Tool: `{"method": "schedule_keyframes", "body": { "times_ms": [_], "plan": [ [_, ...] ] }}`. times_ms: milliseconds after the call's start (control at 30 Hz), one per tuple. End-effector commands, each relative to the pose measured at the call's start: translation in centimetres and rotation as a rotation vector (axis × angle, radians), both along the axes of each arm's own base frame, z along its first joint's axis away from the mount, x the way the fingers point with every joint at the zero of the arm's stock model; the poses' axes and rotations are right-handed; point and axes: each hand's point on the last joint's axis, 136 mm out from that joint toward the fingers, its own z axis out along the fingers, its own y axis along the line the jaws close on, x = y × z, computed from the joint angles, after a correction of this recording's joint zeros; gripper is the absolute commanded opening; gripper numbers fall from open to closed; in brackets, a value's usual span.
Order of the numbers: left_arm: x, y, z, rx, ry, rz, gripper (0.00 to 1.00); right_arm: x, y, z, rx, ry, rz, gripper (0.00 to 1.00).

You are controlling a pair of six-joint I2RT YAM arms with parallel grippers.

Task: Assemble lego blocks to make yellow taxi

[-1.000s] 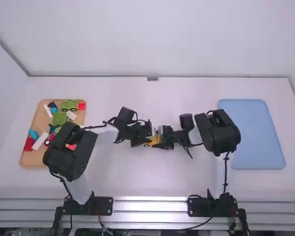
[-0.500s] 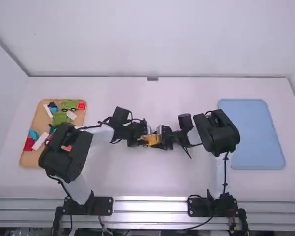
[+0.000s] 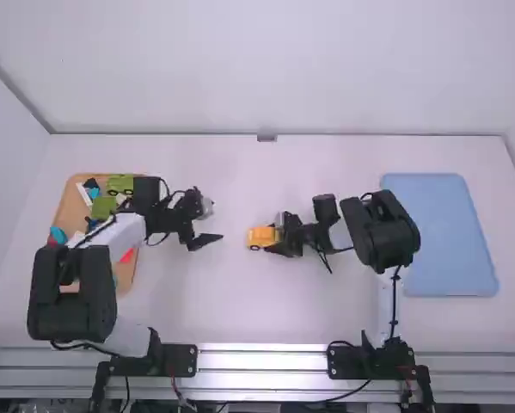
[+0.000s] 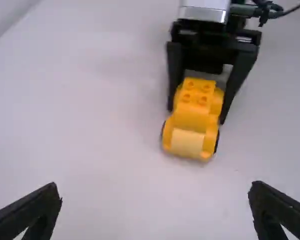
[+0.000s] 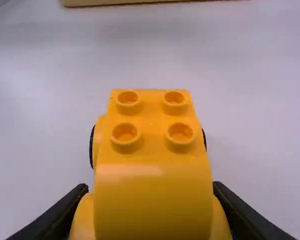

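One black right pincer (image 5: 151, 187) is gripping the boxy yellow plastic taxi (image 5: 152, 200) while the spread, empty left pincer (image 4: 155, 186) is backing off, so a handover's probably finishing.

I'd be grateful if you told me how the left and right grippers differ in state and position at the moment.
The left gripper has its fingers spread wide with nothing between them, whereas the right gripper has its fingers against both sides of the yellow car. The left gripper is nearer the wooden tray; the right gripper is by the middle of the table. Both are black with two fingers.
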Motion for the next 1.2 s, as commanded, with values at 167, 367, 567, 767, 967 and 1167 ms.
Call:
{"method": "schedule_keyframes", "body": {
  "times_ms": [167,367,567,767,967,1167],
  "plan": [
    [2.1,4.5,0.2,-0.042,0.118,0.269,0.99,6.6,-6.9,7.0,-0.012,0.017,-0.353,0.38],
    [2.5,5.2,-0.5,0.009,0.121,0.309,0.99,7.6,-16.5,8.9,-0.231,0.012,-0.733,0.36],
    [2.6,5.8,-1.0,0.043,0.127,0.339,0.99,5.6,-31.7,9.9,-0.433,0.121,-1.411,0.33],
    [3.1,5.8,-0.6,0.009,0.147,0.379,0.99,2.1,-39.8,8.7,-0.400,0.228,-1.694,0.34],
    [4.4,7.0,-0.5,-0.002,0.170,0.496,0.99,0.7,-43.2,5.7,-0.386,0.326,-1.776,0.47],
    [6.1,9.9,-0.9,-0.039,0.269,0.784,0.99,-0.4,-44.5,4.4,-0.393,0.386,-1.836,0.54]
  ]
}}
